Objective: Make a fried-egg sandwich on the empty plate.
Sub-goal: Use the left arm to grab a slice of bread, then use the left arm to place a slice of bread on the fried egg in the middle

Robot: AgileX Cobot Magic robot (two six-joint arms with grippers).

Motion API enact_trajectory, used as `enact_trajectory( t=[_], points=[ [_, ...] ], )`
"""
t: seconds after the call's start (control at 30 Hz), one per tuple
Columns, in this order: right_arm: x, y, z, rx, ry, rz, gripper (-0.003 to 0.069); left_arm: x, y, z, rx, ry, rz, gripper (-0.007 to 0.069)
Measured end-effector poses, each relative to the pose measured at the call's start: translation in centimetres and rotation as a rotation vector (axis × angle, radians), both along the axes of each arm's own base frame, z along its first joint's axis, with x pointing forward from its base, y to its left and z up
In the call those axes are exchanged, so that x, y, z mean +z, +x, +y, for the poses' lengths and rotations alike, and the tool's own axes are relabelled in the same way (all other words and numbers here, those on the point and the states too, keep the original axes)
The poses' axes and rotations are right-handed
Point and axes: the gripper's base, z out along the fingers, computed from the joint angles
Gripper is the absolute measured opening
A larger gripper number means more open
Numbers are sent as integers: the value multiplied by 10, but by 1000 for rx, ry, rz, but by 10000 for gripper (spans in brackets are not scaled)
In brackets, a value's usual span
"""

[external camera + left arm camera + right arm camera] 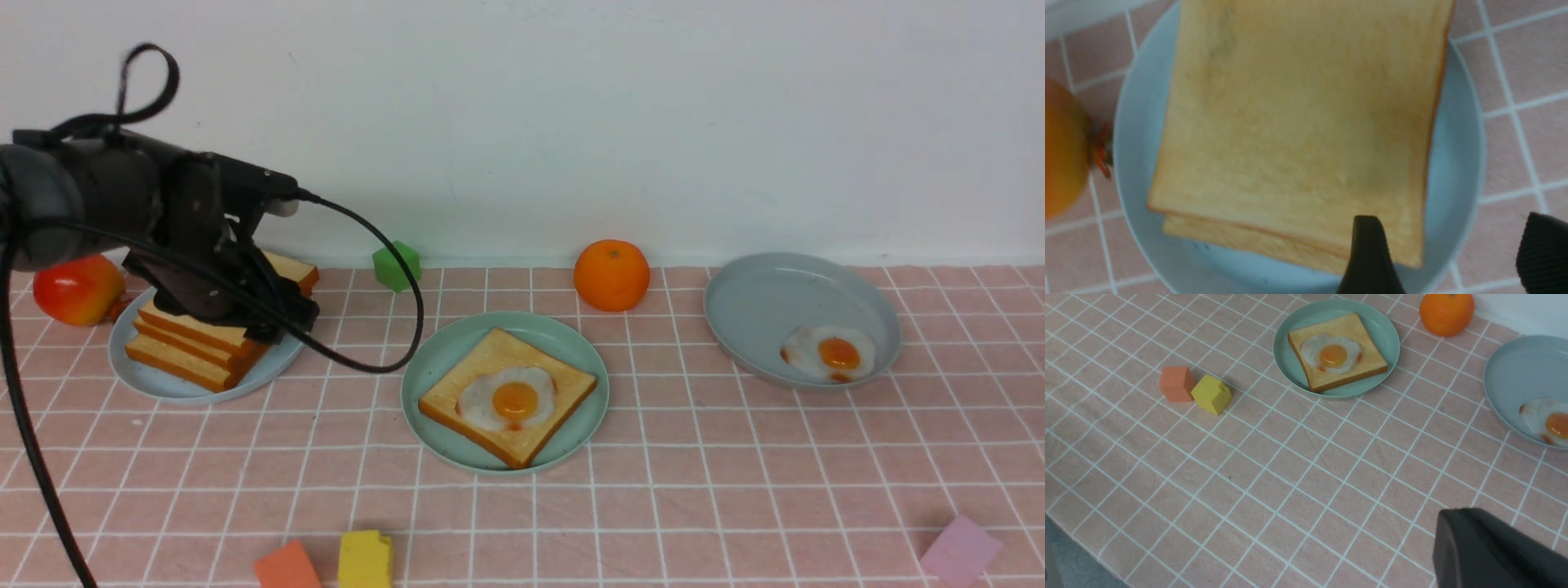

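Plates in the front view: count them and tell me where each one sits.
3. The pale blue plate is at left under the toast stack; the green plate is in the middle, holding toast with an egg; the grey-blue plate is at right.

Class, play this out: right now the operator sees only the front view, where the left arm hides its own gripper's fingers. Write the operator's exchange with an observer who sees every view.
Operator: Are the left gripper's jaws open or shut?
Observer: Open. In its wrist view the left gripper has its two fingers well apart.
Operator: The arm covers much of the bread. How does the top toast slice sit?
Observer: The top toast slice lies skewed over the one below, whose edge pokes out past it.
Operator: And down at the front edge, what is the orange thing cut off in my picture?
Observer: The right wrist view shows it whole: an orange block, right beside the yellow one.
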Motion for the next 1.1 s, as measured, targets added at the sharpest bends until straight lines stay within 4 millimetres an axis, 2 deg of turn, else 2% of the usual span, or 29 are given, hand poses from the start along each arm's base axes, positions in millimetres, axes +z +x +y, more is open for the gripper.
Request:
enact_trajectory(
  t=[0.13, 0.27, 0.37, 0.53, 0.57, 0.6, 0.67, 0.83, 0.93, 1.0, 1.1],
  points=[
    [0, 0, 0, 2, 4, 5, 8, -12, 5, 1, -27, 37, 3, 459],
    [0, -1, 1, 6, 9, 11, 11, -20, 7, 1, -41, 57, 12, 401],
    [0, -1, 1, 9, 12, 16, 14, -21, 9, 2, -54, 78, 8, 333],
    [-1, -4, 3, 25, 33, 44, 18, -21, 9, 3, -60, 91, 9, 165],
    [-1, -4, 3, 25, 33, 44, 19, -21, 9, 3, -60, 91, 9, 158],
    [-1, -4, 4, 29, 38, 50, 21, -21, 9, 2, -60, 92, 12, 91],
    [-1, -4, 4, 30, 39, 52, 22, -21, 9, 2, -61, 92, 13, 31],
    [-1, -4, 4, 30, 39, 52, 26, -17, 8, 2, -61, 97, 10, 11],
    [-1, -4, 4, 30, 39, 52, 29, 9, 1, 4, -53, 98, -36, 11],
    [-1, -4, 4, 27, 36, 48, 31, 34, -5, 4, -49, 86, -91, 11],
    [-1, -3, 3, 20, 26, 37, 31, 81, -26, -11, -62, 29, -186, 11]
  ],
)
